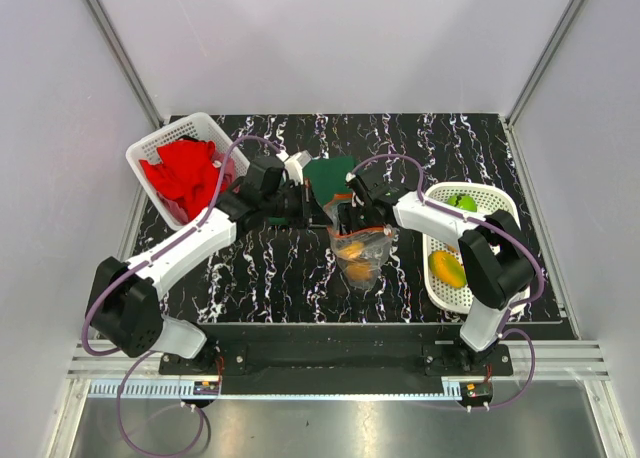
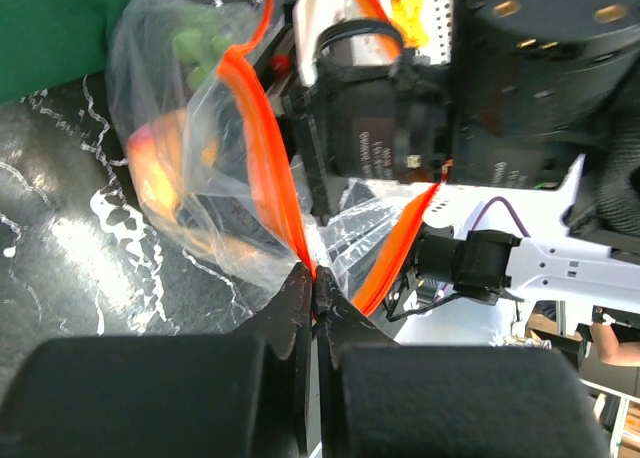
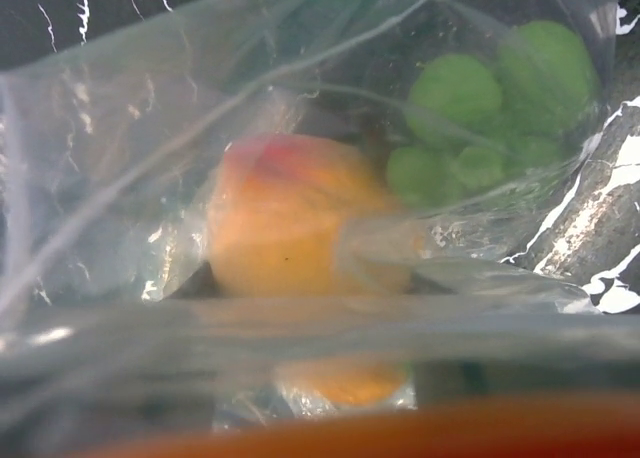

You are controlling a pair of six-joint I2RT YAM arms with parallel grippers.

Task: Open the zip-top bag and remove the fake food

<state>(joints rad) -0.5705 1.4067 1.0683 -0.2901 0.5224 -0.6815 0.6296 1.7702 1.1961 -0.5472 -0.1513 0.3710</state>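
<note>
Black fingertips of the left gripper fill the bottom of the left wrist view, pressed together on the orange-red zip strip of the zip-top bag. From that pinch the strip's two halves spread upward in a V, so the mouth stands parted. One half runs up-left along crinkly clear film. The other runs up-right toward the right gripper, whose black body sits at the opening; whether its jaws are spread or closed I cannot tell. The fake food shows through the film: a peach-orange round piece and a green lumpy piece. Behind are the black, white-veined table and a flat green cloth.

The right wrist view is glossy, wrinkled film close to the lens. Behind it lie the smooth peach-orange piece and the knobbly green one, close together. A blurred orange-red band along the bottom edge is probably the zip strip.

From the top camera the bag sits mid-table. Its long axis runs far to near, with the mouth at the far end, where the left gripper and right gripper meet it. The closed end points toward the arm bases. A white latticed left basket holds a crumpled red cloth. The right basket holds a green fruit and a yellow-orange fruit.
</note>
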